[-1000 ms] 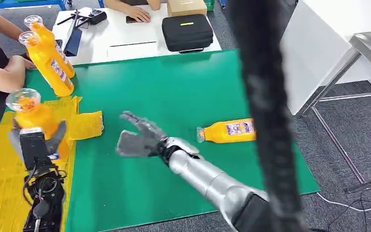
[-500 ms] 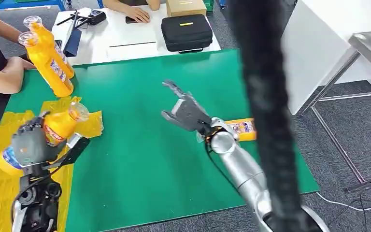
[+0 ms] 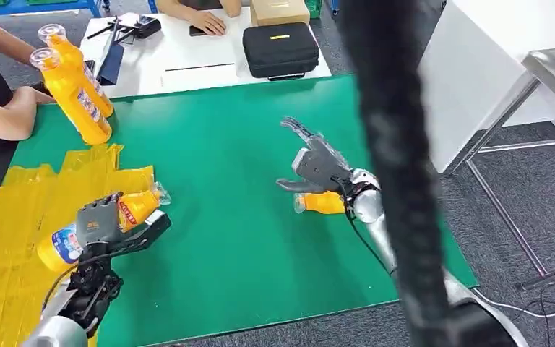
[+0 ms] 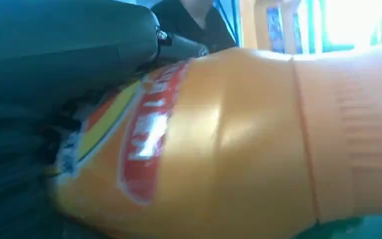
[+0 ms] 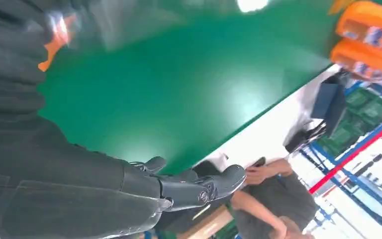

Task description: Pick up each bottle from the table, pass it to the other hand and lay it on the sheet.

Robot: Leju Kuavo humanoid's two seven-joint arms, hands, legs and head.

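Four bottles (image 3: 101,220), one yellow sheet (image 3: 14,217)

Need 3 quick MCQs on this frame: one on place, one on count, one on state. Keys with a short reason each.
1. Where does the bottle in the left hand lie?
A. over the yellow sheet's edge
B. on the white table
C. on the floor

2. How many orange bottles stand upright at the green table's far left?
A. none
B. two
C. four

3. What is the right hand doing?
A. gripping the black case
B. holding a bottle aloft
C. spread above the lying bottle

Key: 1 A, it is held on its side at the sheet's border. 2 B, two capped necks show. 3 C, its fingers are apart, nothing held.
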